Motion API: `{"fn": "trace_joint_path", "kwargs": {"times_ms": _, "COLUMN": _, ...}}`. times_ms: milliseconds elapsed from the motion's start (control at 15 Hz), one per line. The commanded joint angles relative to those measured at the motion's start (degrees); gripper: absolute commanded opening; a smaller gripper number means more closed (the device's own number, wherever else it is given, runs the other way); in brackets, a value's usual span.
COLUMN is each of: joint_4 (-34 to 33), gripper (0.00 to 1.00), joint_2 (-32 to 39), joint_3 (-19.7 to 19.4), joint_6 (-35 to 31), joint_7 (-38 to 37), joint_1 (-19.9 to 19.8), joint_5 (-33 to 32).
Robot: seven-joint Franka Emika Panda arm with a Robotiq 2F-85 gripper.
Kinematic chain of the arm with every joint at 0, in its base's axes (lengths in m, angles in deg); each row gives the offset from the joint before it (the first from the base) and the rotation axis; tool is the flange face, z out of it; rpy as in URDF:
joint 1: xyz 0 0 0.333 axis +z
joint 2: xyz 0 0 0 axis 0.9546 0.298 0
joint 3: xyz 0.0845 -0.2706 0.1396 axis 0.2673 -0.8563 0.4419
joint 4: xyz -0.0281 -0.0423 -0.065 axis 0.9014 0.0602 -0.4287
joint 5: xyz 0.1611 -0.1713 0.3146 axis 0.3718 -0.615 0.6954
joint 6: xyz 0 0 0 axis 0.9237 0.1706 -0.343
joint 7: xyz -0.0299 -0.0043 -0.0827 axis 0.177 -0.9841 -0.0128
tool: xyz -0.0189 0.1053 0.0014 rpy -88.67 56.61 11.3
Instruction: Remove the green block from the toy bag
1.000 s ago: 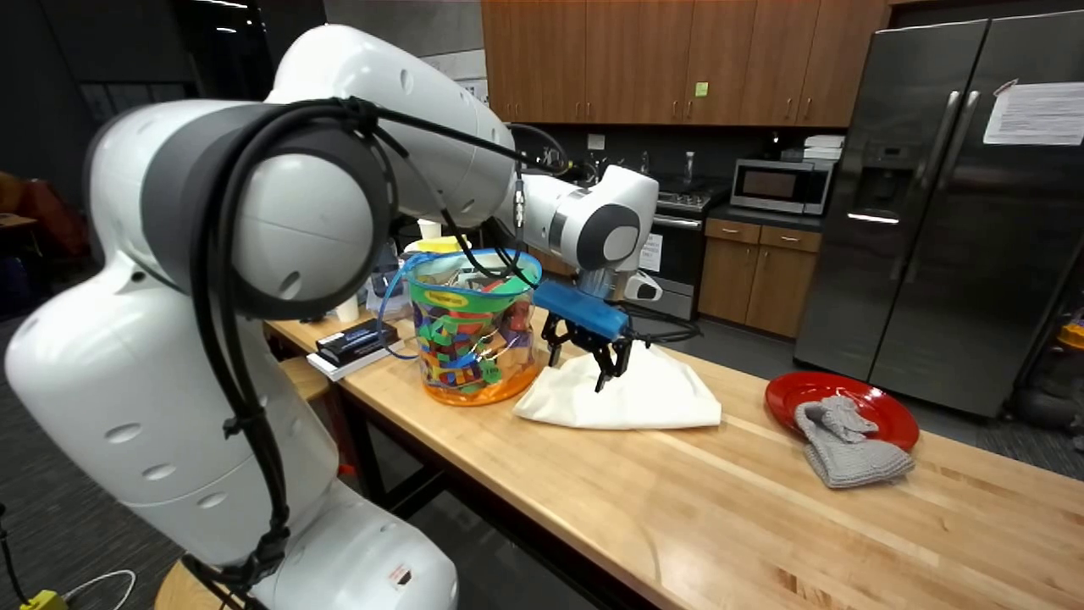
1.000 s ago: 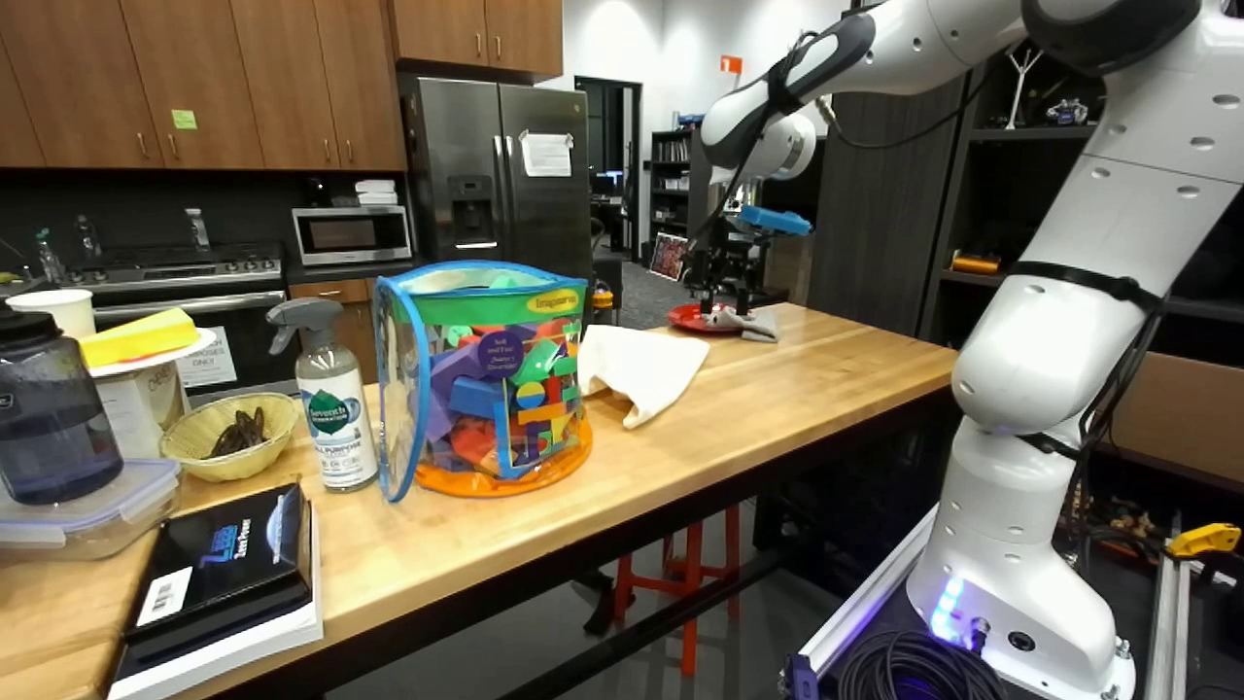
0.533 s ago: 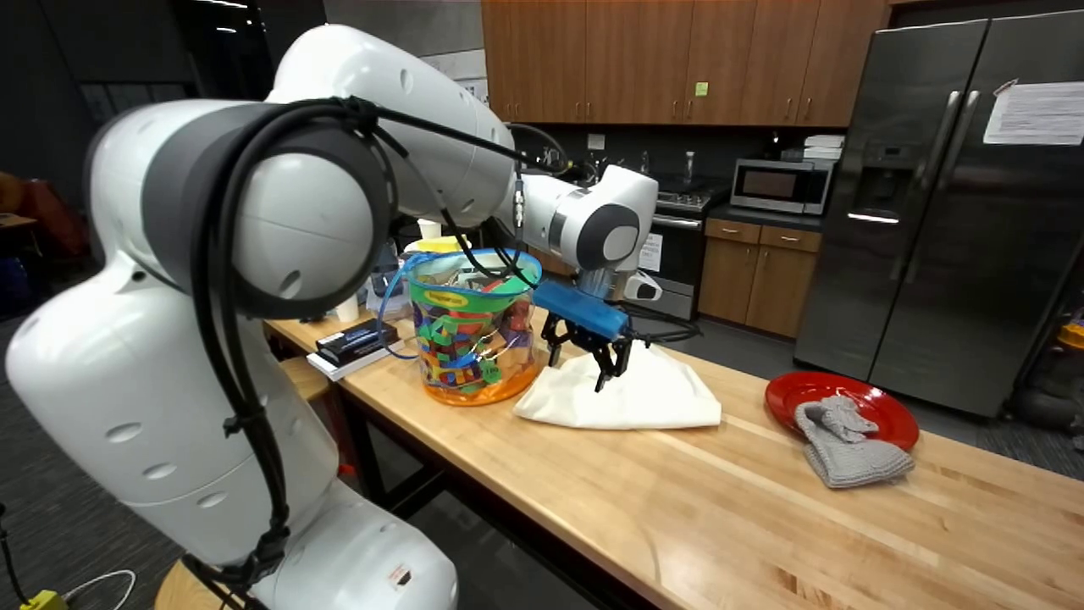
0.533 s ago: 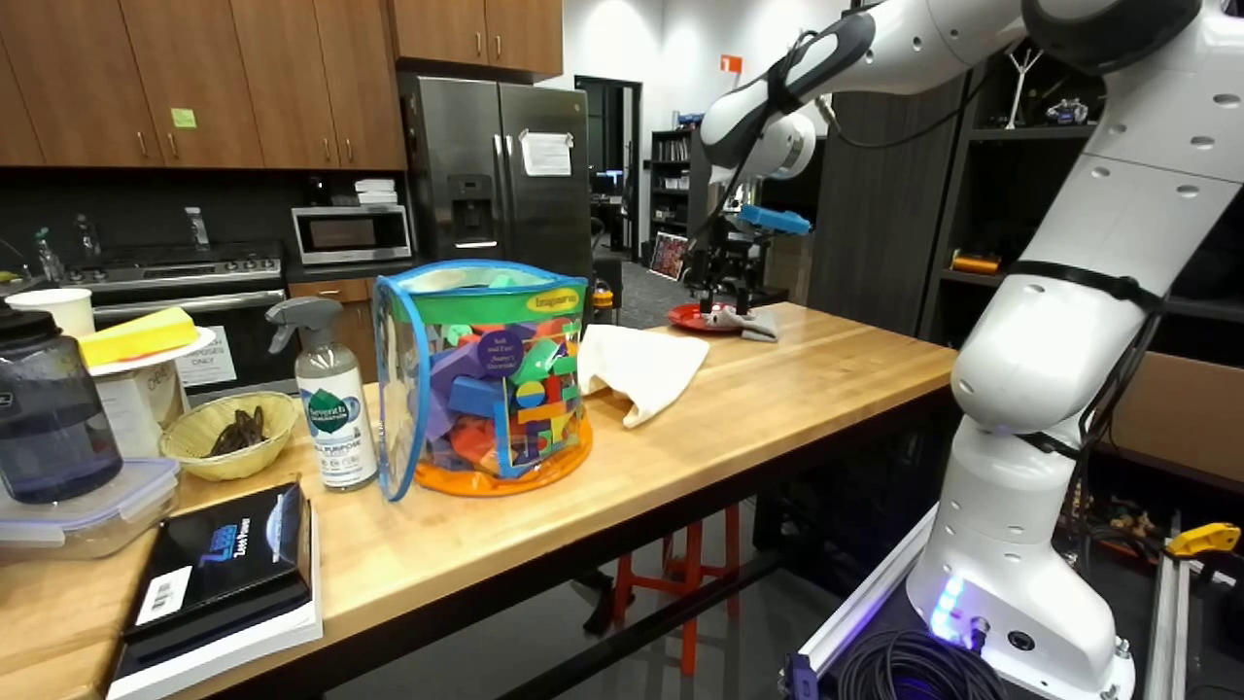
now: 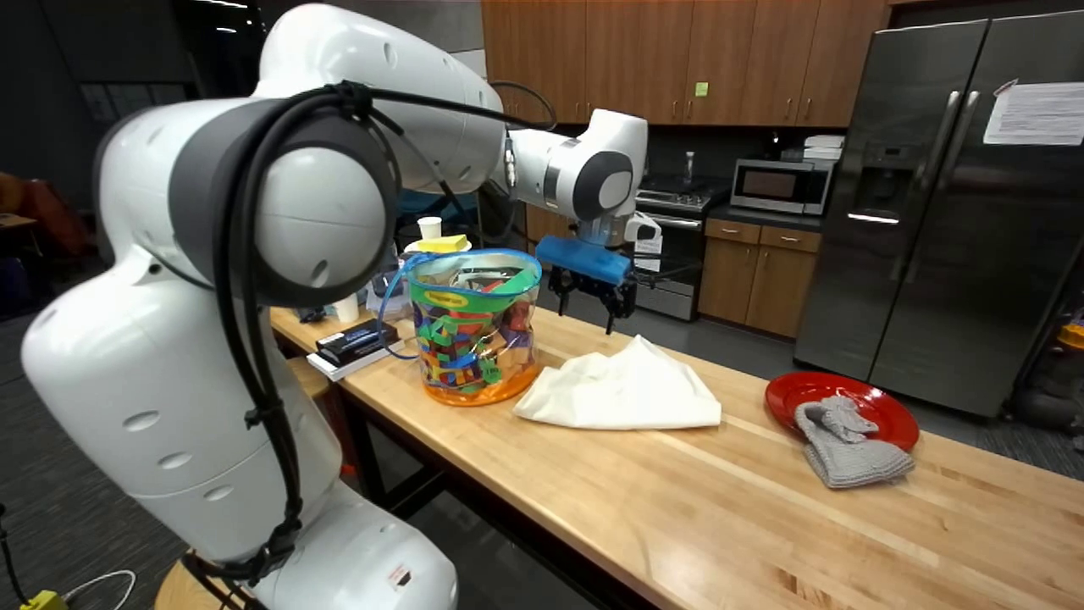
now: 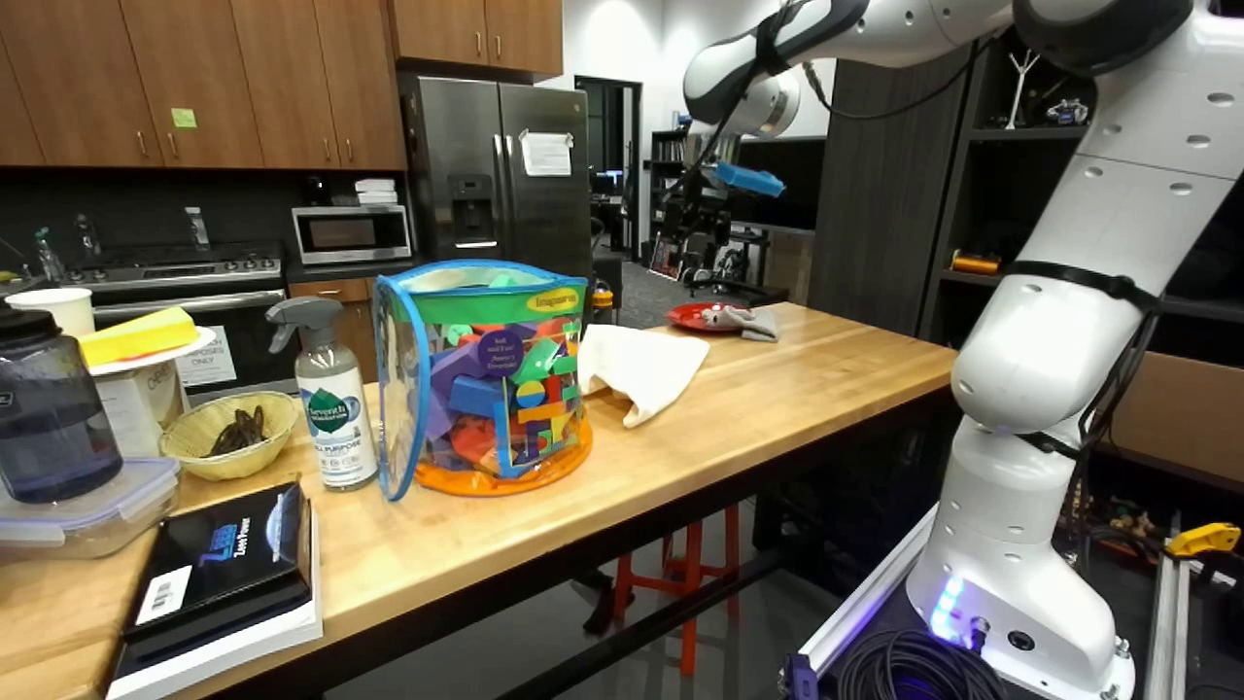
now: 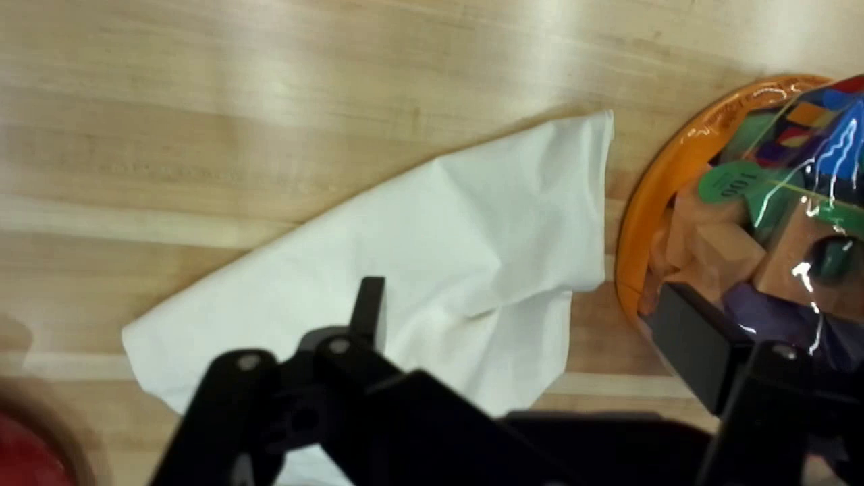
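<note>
The toy bag is clear, with a blue-edged open top, a green band (image 5: 487,302) and an orange base. It stands upright on the table, full of multicoloured pieces, and shows in both exterior views (image 6: 466,309). In the wrist view its orange base (image 7: 665,169) is at the right. A bright green piece, seemingly the green block (image 5: 514,282), lies at the bag's top opening; the wrist view does not show it. My gripper (image 5: 586,313) is open and empty, in the air beside the bag. It also shows in an exterior view (image 6: 695,236) and the wrist view (image 7: 526,300).
A white cloth (image 5: 622,394) lies beside the bag, below my gripper. A red plate (image 5: 809,390) with a grey knitted cloth (image 5: 855,453) is farther along the table. A spray bottle (image 6: 335,418), a wicker bowl (image 6: 233,462) and a black box (image 6: 224,564) stand near the bag.
My gripper has risen away from the white cloth, still open. It now hangs at about the height of the bag's top. The bag and the other things have not moved.
</note>
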Motion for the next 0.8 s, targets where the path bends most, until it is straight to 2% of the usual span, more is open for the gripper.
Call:
{"fn": "trace_joint_path", "kwargs": {"times_ms": 0, "joint_4": -7.92, "gripper": 1.0, "joint_2": 4.68, "joint_3": 1.6, "joint_6": 0.11, "joint_7": 0.97, "joint_1": 0.51, "joint_5": 0.62}}
{"fn": "trace_joint_path", "kwargs": {"times_ms": 733, "joint_4": -33.19, "gripper": 1.0, "joint_2": 21.32, "joint_3": 7.58, "joint_6": 3.78, "joint_7": 8.32, "joint_1": 2.64, "joint_5": 1.62}}
